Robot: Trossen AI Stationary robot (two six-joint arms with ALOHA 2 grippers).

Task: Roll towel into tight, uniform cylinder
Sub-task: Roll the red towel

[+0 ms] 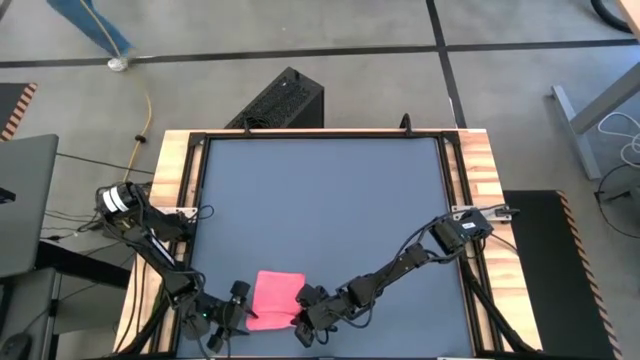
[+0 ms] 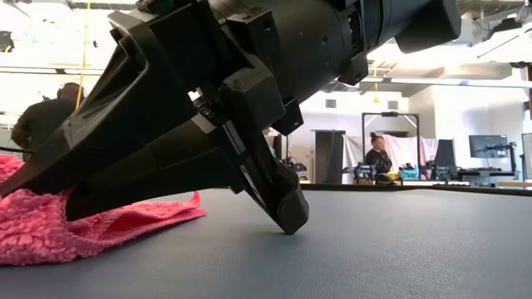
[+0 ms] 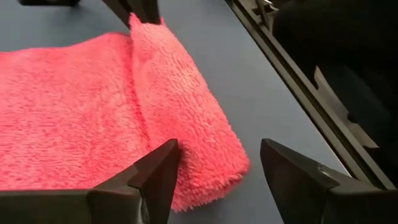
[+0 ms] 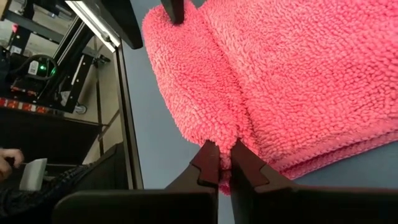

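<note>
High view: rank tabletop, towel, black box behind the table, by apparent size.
1. Tabletop, by far the largest.
2. Black box and towel: too close to rank. The box looks slightly larger, but it stands on the floor, farther from the camera, and the towel's near edge is partly covered by the two claws.

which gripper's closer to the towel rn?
Right. The right gripper is pinched on the towel edge; the left gripper stands open around the rolled end, not gripping.

Right pincer [image 4: 224,163] pinches pink towel [image 4: 298,81] fold — nearly closed.
</note>
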